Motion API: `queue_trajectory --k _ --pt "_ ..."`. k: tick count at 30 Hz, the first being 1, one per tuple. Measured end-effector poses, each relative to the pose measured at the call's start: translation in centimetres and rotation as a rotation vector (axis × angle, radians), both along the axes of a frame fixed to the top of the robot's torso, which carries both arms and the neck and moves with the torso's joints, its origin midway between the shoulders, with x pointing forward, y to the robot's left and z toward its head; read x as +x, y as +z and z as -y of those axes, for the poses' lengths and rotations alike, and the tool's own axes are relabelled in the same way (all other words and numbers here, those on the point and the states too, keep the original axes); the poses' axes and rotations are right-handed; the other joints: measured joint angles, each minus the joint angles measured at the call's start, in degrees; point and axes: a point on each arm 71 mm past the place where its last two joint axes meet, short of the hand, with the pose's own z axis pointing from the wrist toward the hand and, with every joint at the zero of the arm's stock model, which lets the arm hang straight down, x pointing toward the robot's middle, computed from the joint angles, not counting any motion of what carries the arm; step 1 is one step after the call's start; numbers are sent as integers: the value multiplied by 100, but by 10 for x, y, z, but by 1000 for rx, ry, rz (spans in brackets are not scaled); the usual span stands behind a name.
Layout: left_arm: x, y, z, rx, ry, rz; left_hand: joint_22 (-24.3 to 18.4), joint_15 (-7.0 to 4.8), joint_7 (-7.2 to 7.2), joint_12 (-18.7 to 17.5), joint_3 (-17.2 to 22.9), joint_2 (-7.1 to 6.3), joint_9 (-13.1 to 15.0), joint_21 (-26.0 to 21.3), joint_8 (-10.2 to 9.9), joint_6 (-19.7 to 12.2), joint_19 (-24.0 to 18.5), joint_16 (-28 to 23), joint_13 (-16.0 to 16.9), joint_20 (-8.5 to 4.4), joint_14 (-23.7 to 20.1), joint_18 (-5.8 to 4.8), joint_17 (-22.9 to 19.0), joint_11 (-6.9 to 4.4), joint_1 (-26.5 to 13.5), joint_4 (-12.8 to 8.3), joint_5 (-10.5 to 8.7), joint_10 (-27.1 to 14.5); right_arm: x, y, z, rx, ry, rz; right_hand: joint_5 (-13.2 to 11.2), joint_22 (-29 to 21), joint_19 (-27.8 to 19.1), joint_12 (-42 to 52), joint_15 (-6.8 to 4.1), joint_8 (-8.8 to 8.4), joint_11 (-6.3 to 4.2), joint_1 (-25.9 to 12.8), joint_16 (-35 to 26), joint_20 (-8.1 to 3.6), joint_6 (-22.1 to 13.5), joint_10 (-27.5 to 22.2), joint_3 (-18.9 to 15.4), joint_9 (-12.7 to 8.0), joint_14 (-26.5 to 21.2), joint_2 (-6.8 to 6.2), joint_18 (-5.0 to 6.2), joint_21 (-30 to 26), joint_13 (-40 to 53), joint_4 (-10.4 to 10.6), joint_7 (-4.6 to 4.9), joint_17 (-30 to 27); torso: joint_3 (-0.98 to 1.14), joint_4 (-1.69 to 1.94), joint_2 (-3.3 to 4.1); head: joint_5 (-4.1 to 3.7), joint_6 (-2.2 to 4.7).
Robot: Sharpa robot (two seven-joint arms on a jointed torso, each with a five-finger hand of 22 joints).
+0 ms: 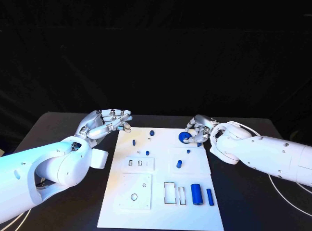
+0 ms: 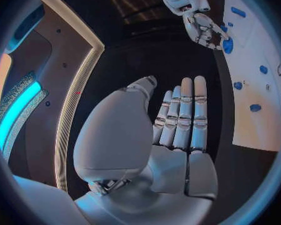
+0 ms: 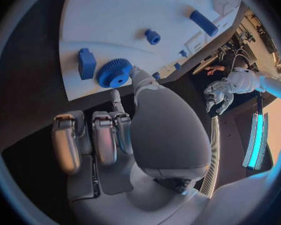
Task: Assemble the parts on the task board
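- We see the white task board [image 1: 163, 211] lying in the middle of the black table [image 1: 66, 130], with its long side running from near to far.
- The right hand [image 1: 197, 129] is at the far right corner of the board. Its fingertips touch a blue gear [image 3: 114, 73] that sits on the board close to the edge, and in the right wrist view one fingertip rests against the gear's rim. We cannot tell whether the gear is pinched or only touched.
- Just beside the gear stands a small blue block [image 3: 87, 63], which looks already set in place.
- The left hand [image 1: 106, 122] hovers off the far left corner of the board and holds nothing. Its fingers [image 2: 185, 110] lie partly bent and close together.
- Several small blue pegs [image 1: 133, 142] stand on the far half of the board, apparently seated.
- Near the right near corner two blue cylinders lie flat side by side: a thick one [image 1: 196, 194] and a thin one [image 1: 210, 197]. Beside them we see open slots [image 1: 169, 193], and an oval hole [image 1: 133, 197] lies to the left.
- We judge the assembly partly done. The gear is the step in hand, and the two loose cylinders and the open slots remain.
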Motion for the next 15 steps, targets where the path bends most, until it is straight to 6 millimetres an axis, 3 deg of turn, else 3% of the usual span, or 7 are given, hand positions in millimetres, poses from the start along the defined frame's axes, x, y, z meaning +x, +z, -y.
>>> queue_trajectory --k 15 --pt "0 0 -1 1 1 -2 -1 0 0 0 0 0 0 0 0 0 0 0 0 0 0 0 1 0 0 0 0 0 5 -4 -1 -28 -16 2 35 -1 0 -1 0 0 -1 104 0 0 19 -1 51 9 0 59 1 0 -1 50 19 -1 2 -1 -2 8 -30"
